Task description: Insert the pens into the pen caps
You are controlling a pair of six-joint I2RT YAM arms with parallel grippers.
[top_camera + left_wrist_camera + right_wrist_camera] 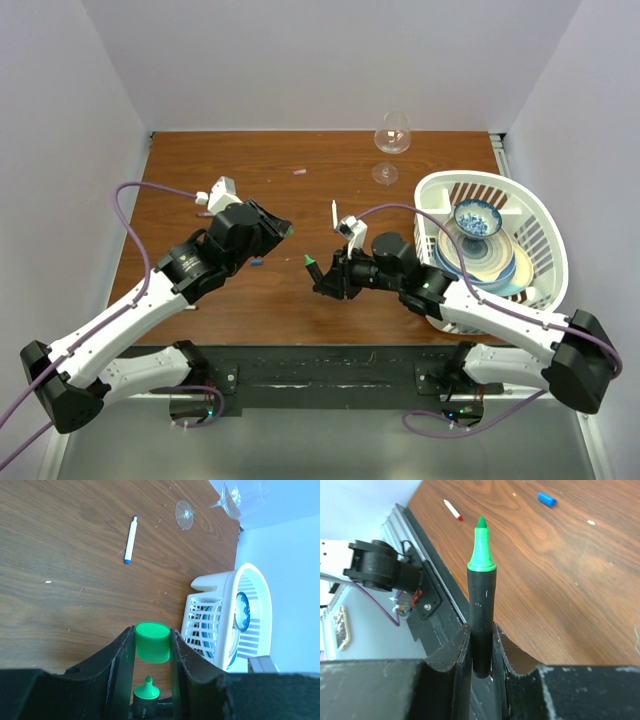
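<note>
My left gripper (287,230) is shut on a green cap (152,642), held above the table with its closed end facing the camera. My right gripper (322,272) is shut on the thick black marker (481,610), whose bare green tip (481,550) points toward the left gripper. In the left wrist view the marker tip (146,692) shows just below the cap, a short gap apart. A white pen with a blue tip (130,539) lies on the table (240,160). A white pen with a red tip (452,509) and a blue cap (546,499) lie near the left arm. A pale pink cap (298,172) lies at the back.
A white basket (540,215) with plates and a blue bowl stands at the right. A wine glass (392,140) is at the back, right of centre. White walls close the table on three sides.
</note>
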